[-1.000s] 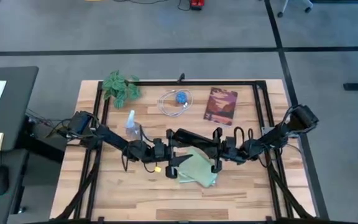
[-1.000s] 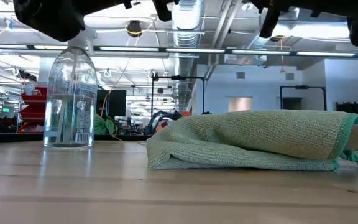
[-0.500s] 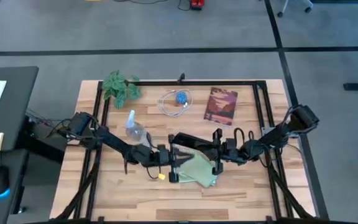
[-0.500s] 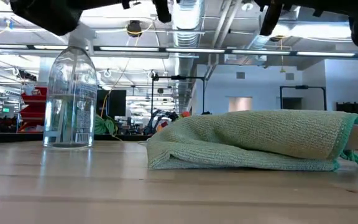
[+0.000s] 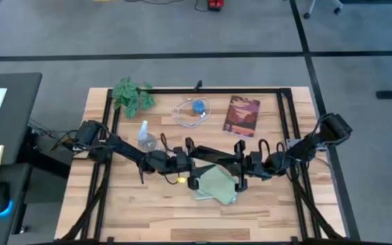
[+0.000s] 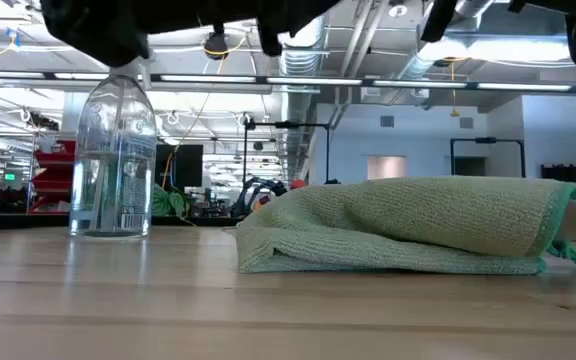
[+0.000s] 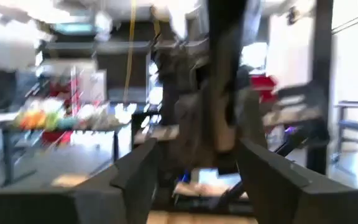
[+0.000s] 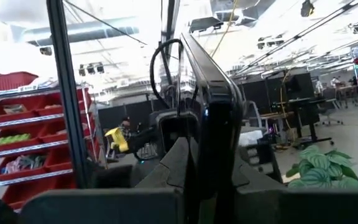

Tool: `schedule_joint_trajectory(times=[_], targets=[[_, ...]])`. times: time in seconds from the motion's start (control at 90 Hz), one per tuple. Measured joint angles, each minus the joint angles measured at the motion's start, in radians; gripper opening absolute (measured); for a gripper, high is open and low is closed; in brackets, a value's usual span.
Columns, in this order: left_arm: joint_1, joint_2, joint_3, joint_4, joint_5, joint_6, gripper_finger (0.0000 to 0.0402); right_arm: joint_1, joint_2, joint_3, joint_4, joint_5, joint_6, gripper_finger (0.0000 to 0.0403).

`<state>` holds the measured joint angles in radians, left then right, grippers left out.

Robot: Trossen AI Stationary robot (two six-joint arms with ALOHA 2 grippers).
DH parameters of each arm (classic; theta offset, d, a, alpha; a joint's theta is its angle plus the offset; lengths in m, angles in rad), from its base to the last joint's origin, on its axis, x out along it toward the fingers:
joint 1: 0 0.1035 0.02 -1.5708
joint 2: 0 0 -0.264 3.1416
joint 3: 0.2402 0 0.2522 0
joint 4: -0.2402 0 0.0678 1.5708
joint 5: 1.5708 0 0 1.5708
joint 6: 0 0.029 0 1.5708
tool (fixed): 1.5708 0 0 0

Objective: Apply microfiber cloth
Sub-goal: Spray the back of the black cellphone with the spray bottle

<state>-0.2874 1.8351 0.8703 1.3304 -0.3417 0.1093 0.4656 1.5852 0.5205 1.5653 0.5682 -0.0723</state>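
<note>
Clamping a black phone [image 8: 207,134] edge-on, right gripper [image 5: 239,165] above microfiber cloth [image 5: 216,184], left gripper [image 5: 190,163] fingers spread, empty.

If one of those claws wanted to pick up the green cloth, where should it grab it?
Probably from above, at the raised folded hump of the microfiber cloth. It lies bunched on the table, not flat, so the fold offers thickness to pinch. The thin edges hug the wood and look harder to catch.

Looks like a big open robotics lab or workshop: grey taped floor [image 5: 182,34], exposed ceiling ducts [image 6: 298,40] and strip lights, racks of red storage bins [image 8: 17,124], and a wooden test table [image 5: 148,211] inside a black frame [image 5: 216,90].
</note>
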Motion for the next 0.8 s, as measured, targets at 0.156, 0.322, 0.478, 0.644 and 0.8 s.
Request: schedule_joint_trajectory(times=[0.156,0.322,0.478,0.644,0.8], targets=[[-0.007,0.0,0.0,0.085,0.004,0.048,0.0197,-0.002,0.0,0.0,-0.016,0.001,0.0,0.0011],[-0.009,0.0,0.0,0.145,0.003,0.044,0.0149,-0.001,0.0,0.0,-0.033,0.002,0.003,0.0011],[-0.009,0.0,0.0,0.136,0.003,0.021,0.0073,-0.002,0.0,0.0,-0.043,0.004,0.02,0.001],[-0.022,-0.002,0.0,0.113,-0.036,0.005,0.0013,-0.002,0.0,0.0,-0.066,0.0,0.011,0.0015],[-0.045,-0.056,0.0,-0.065,-0.102,0.006,0.0007,0.001,-0.002,-0.001,-0.147,0.043,0.026,0.0026]])
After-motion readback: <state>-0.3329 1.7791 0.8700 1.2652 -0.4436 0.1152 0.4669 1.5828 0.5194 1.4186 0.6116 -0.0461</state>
